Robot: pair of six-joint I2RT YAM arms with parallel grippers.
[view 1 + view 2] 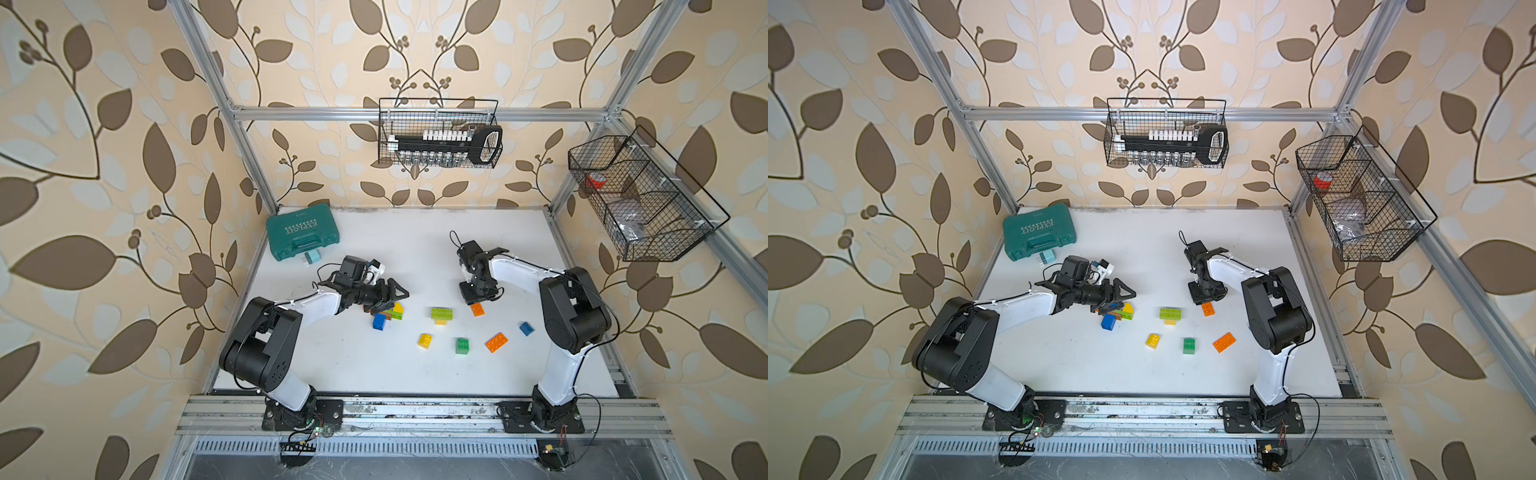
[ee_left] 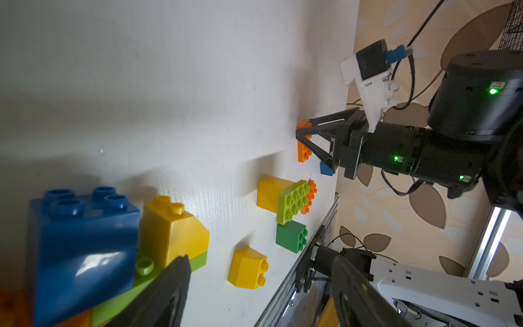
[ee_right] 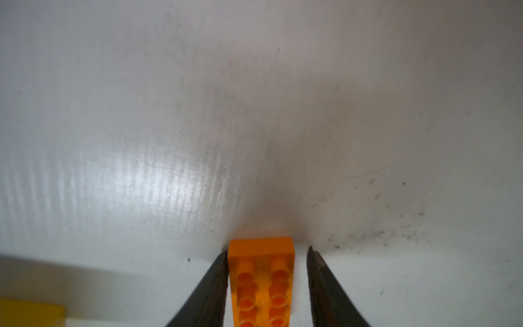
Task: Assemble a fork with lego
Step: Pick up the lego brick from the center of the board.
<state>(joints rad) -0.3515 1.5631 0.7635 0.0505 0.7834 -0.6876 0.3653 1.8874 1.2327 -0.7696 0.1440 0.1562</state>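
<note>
Right claw [image 3: 268,250] straddles orange brick [image 3: 260,288], one finger [image 3: 215,283] touching, other just clear; left claw [image 1: 390,302] spread wide, empty, over stack [image 1: 395,314]. Case [image 1: 302,232]: EXPLOIT.

Leaf-patterned wallpaper [image 1: 104,166] backs a white tabletop [image 1: 353,365]; wire basket [image 1: 386,137] possibly holds bottles.

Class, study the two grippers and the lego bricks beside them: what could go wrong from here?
1. The right gripper straddles the small orange brick off-centre: one finger touches it, the other stands apart, so closing may shove or twist it.
2. The open left gripper has a finger close beside the blue, yellow and green stack; moving in could knock it apart.
</note>
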